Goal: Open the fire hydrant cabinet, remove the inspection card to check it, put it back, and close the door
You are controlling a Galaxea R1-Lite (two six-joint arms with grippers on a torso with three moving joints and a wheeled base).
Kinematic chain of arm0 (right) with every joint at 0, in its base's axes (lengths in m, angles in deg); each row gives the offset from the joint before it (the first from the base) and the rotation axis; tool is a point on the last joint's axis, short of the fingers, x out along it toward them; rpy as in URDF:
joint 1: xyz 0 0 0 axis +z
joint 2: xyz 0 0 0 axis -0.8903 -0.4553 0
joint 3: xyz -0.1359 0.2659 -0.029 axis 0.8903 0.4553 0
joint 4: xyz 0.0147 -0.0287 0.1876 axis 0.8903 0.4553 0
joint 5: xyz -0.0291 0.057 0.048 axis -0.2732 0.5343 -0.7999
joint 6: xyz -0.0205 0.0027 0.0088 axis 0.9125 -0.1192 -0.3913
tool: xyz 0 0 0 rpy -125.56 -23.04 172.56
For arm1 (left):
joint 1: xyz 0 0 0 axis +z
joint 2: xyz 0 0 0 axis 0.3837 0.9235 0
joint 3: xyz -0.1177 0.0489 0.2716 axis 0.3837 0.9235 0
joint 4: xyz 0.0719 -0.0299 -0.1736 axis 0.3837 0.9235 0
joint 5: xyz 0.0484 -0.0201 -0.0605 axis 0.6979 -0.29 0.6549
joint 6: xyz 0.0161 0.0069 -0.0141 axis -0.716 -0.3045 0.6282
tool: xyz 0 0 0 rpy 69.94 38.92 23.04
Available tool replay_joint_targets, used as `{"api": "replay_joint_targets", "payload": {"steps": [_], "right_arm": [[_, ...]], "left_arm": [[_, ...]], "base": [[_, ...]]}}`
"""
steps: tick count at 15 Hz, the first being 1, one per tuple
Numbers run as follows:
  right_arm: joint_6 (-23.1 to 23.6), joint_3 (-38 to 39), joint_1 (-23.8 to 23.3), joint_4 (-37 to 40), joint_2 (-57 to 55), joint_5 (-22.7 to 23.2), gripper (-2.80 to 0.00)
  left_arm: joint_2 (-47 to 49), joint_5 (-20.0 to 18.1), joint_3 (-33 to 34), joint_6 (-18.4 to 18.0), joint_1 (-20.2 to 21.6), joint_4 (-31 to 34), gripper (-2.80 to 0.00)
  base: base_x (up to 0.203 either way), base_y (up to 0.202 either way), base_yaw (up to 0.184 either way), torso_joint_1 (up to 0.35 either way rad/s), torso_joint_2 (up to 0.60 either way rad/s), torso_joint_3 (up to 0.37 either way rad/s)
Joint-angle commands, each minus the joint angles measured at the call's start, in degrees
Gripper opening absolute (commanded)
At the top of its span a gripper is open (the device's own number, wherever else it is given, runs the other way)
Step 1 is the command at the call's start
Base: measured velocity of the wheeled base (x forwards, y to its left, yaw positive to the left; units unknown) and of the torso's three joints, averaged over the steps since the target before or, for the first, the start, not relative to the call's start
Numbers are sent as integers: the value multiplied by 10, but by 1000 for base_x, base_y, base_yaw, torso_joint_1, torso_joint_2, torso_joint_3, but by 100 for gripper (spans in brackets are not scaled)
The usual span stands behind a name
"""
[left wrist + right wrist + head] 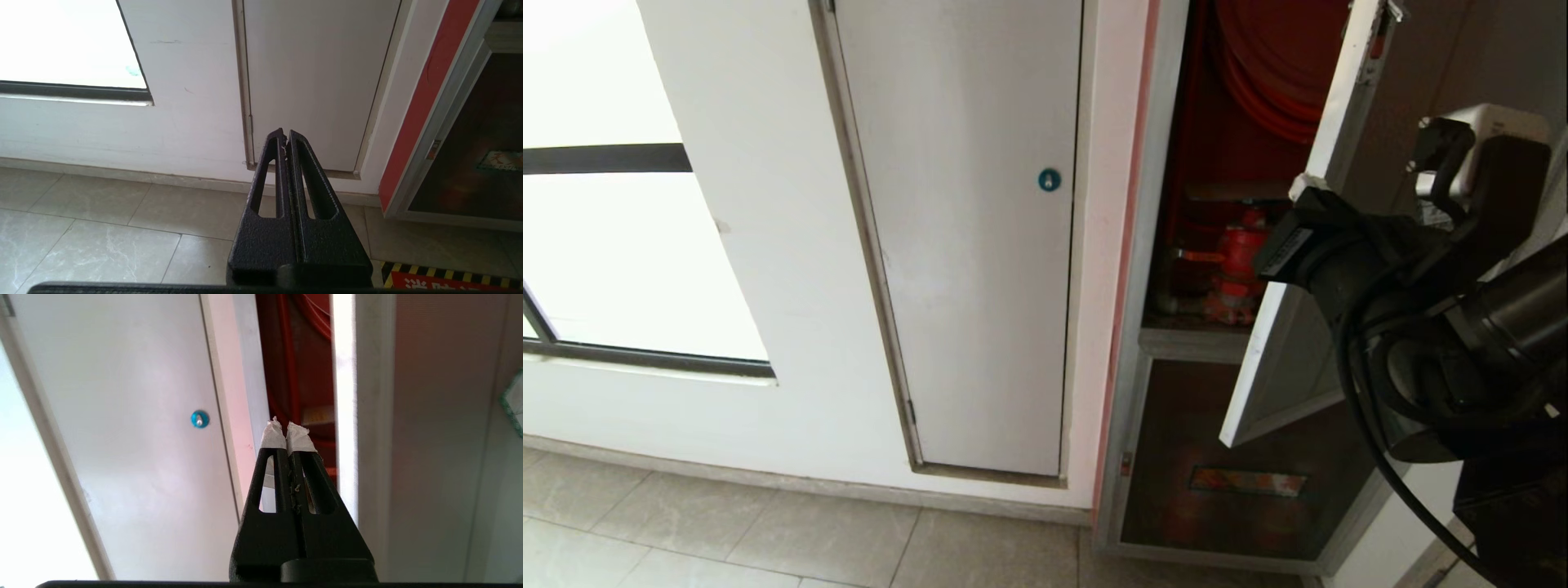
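My right hand, pinched shut and empty, rests at the edge of the half-open door, so opening is under way; next I must swing it wider to reach the card

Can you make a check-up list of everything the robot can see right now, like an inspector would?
Surface: pale tiled floor.
Fire hydrant cabinet: open, red inside, red valve and hose reel showing.
Door: ajar, swung outward.
Inspection card: not clearly seen.
Clutter: nothing seen.
Right gripper: shut, empty, taped tips at the door's edge.
Left gripper: shut, empty, held level, facing the white door.
Cables: black cable along the right arm.
Surroundings: white door with blue lock, window.
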Motion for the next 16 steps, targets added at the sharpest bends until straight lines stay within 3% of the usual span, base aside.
{"api": "replay_joint_targets", "payload": {"steps": [1,4,9,16], "right_arm": [[1,-29,-16,-6,-46,-2,-280],[1,-92,-63,-7,-98,-5,-280],[1,-97,-102,-6,-108,-7,-280],[4,-69,-107,-1,-69,-23,-280]], "left_arm": [[1,0,1,0,0,0,-280],[1,0,1,0,0,0,-280],[0,0,1,-1,0,0,-280],[1,0,1,0,0,0,-280]], "base": [[0,0,0,0,0,0],[0,0,0,0,0,0],[0,0,0,0,0,0],[0,0,0,0,0,0]]}}
